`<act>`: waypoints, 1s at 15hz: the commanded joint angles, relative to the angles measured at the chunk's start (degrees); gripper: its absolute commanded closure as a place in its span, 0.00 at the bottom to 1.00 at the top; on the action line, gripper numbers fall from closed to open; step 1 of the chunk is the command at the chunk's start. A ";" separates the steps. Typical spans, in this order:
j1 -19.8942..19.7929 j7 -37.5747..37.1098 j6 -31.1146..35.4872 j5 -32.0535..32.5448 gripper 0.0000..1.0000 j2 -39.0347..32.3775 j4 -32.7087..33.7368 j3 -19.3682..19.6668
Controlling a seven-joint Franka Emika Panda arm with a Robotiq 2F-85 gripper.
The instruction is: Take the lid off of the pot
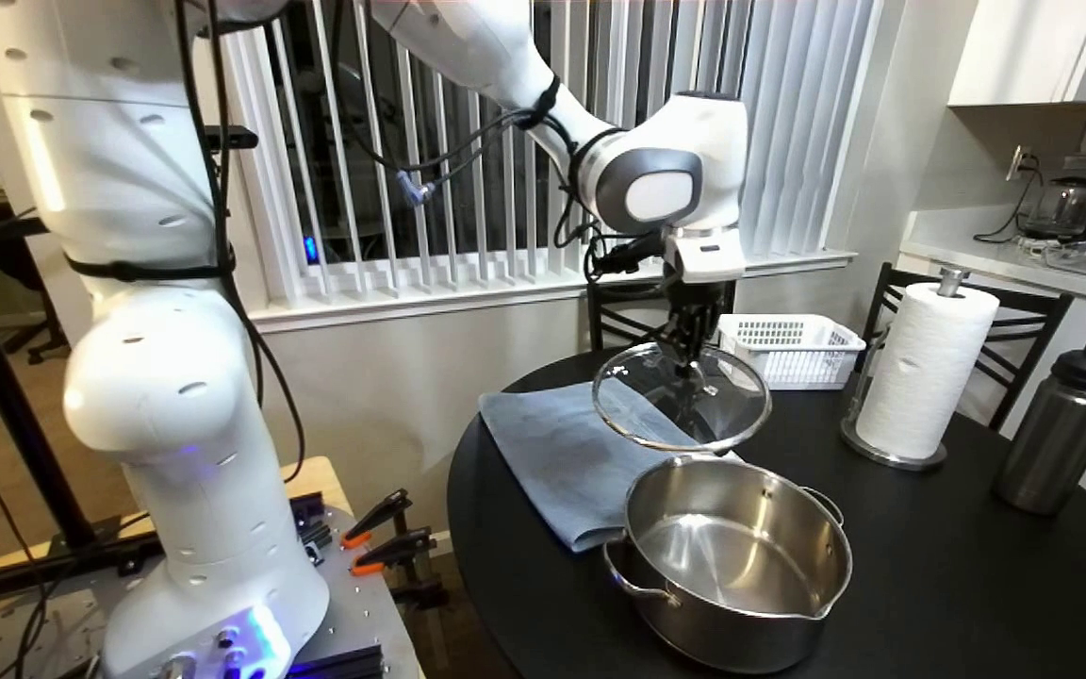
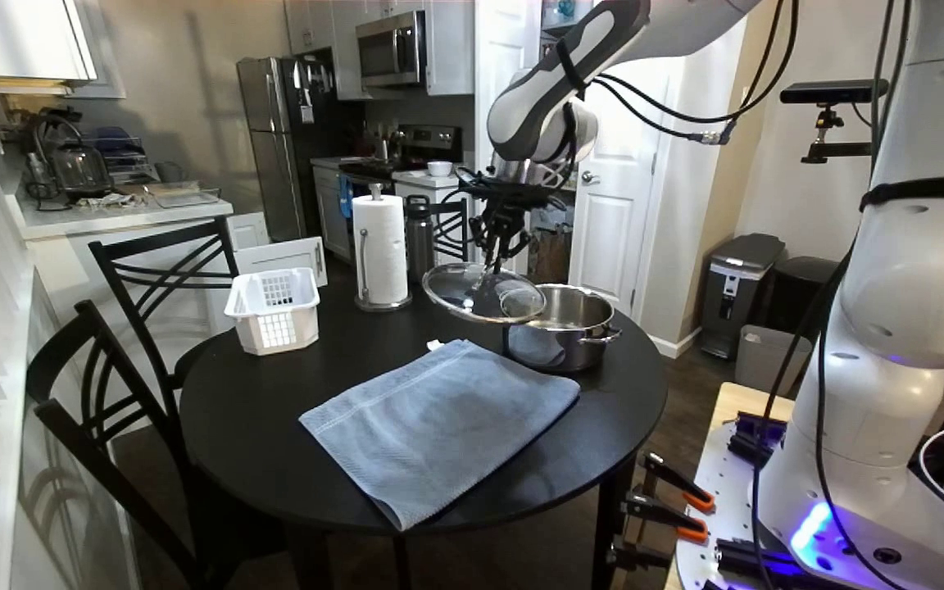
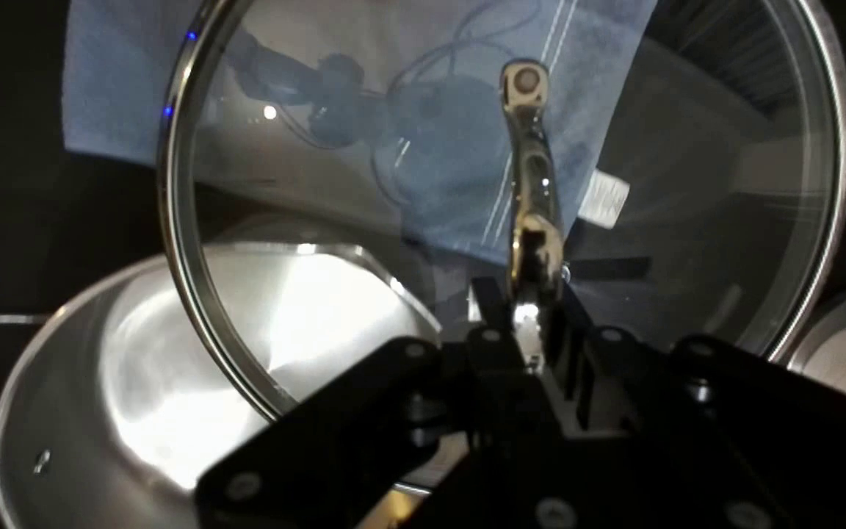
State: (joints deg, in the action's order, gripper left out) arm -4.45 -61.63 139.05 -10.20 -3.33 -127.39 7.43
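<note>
One lid (image 1: 664, 405), handle (image 3: 533, 173) uppermost (long axis near-vertical in wrist view), claw (image 3: 529, 305) gripping handle, pot (image 1: 736, 571) uncovered

Round black table (image 1: 939, 556), bunch of stuff on it. There's a blue-grey cloth (image 2: 439, 434) lying flat, below and left of the fingers (image 3: 487, 303) in both exterior views, and the steel pot (image 1: 739, 575) sits just beside it, below and right of them. In an exterior view, going right from the fingers: white basket (image 1: 793, 370), paper towel stand (image 1: 892, 459), then a dark metal bottle (image 1: 1057, 443).
</note>
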 commanded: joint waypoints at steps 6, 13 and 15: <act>8.19 -11.98 8.11 4.54 0.93 -3.67 -4.61 -6.78; 8.21 -12.47 12.27 4.60 0.93 -11.06 -3.96 -3.92; 7.83 -11.86 11.37 3.83 0.93 -12.07 -3.55 -3.38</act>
State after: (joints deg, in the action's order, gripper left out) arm 4.07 -73.86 150.73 -5.12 -15.18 -132.01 3.59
